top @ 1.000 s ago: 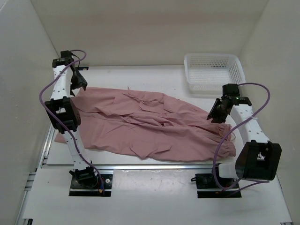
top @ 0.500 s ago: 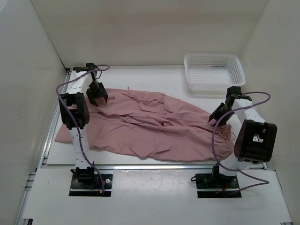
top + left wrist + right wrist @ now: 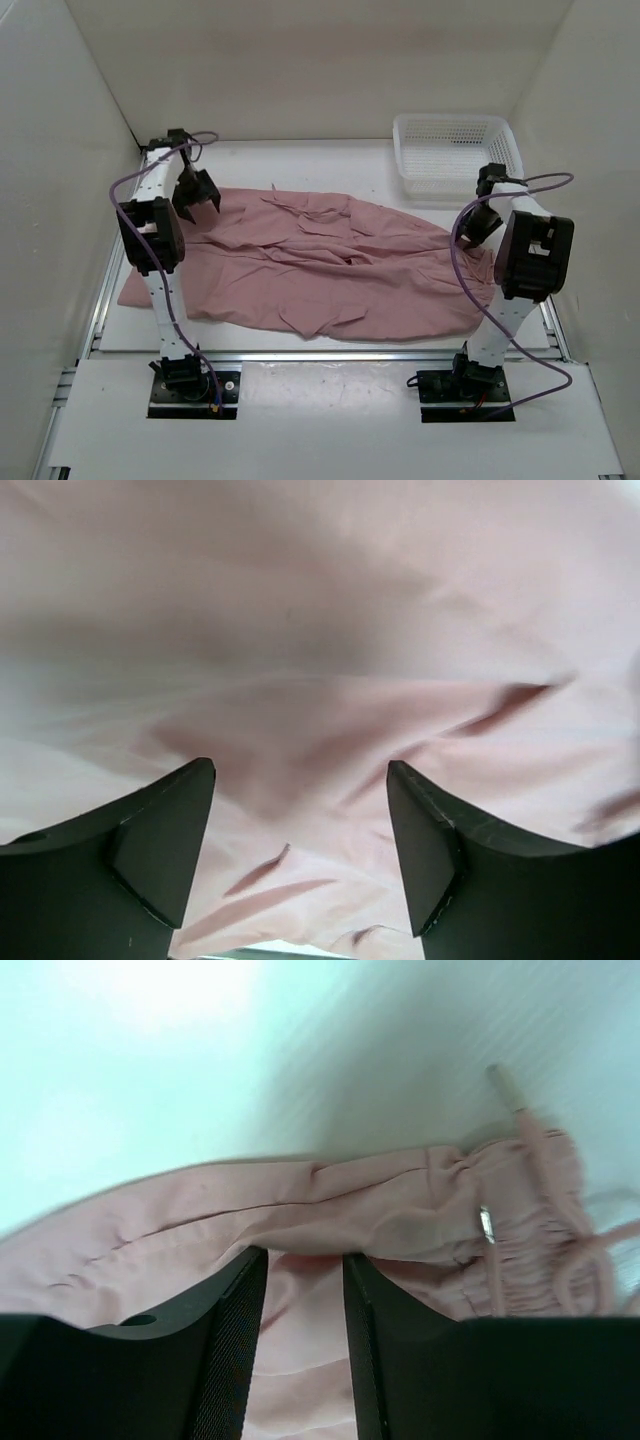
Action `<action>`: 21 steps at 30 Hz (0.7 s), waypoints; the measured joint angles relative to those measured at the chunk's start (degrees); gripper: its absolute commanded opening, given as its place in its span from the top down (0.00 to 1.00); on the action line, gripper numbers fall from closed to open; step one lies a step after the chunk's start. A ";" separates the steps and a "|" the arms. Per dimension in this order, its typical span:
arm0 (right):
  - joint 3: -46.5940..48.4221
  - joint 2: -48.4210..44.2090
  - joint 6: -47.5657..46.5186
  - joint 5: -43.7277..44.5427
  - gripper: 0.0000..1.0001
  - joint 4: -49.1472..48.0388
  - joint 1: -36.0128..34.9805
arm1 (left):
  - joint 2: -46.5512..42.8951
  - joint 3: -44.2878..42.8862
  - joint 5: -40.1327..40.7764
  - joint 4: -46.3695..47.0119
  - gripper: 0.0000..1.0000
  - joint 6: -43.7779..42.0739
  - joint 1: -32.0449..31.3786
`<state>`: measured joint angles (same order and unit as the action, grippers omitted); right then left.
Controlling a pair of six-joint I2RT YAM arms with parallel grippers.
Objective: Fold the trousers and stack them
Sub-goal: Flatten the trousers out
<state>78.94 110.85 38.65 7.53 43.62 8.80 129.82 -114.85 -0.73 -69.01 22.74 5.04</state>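
Observation:
The dusty-pink trousers [image 3: 320,265] lie spread across the table, legs to the left and gathered waist to the right. My left gripper [image 3: 197,190] hovers over the far-left part of the cloth. In the left wrist view its fingers [image 3: 165,855] stand wide apart with only cloth [image 3: 320,630] below them. My right gripper [image 3: 470,228] is at the far edge of the waist end. In the right wrist view [image 3: 305,1260] its jaws are a narrow gap apart, pressed into the cloth, with a fold [image 3: 330,1195] bunched across the tips. The waist drawstring [image 3: 520,1130] lies to the right.
A white mesh basket [image 3: 455,155] stands at the back right, just beyond the right gripper. The left arm's upright link [image 3: 150,235] stands over the left end of the cloth. White walls close in the table on both sides.
My left gripper moved from the leg end inward over the cloth, then back a little. My right gripper shifted toward the far edge of the waist as its arm swung upright.

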 measured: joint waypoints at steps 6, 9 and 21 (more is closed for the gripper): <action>-1.36 -10.23 -0.81 5.79 0.57 -1.84 -2.34 | 3.56 -23.04 0.68 -2.10 0.19 2.08 1.09; -1.90 -16.33 -1.97 6.23 0.57 -2.86 -2.64 | 6.97 -29.31 0.42 -1.79 0.19 3.98 1.70; -3.45 -11.89 -1.07 -7.23 0.55 -4.81 8.39 | 22.62 -32.79 -1.68 1.49 0.10 10.38 6.36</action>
<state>75.48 98.96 37.58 0.30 38.81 17.19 152.44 -147.63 -2.42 -67.53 33.12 11.40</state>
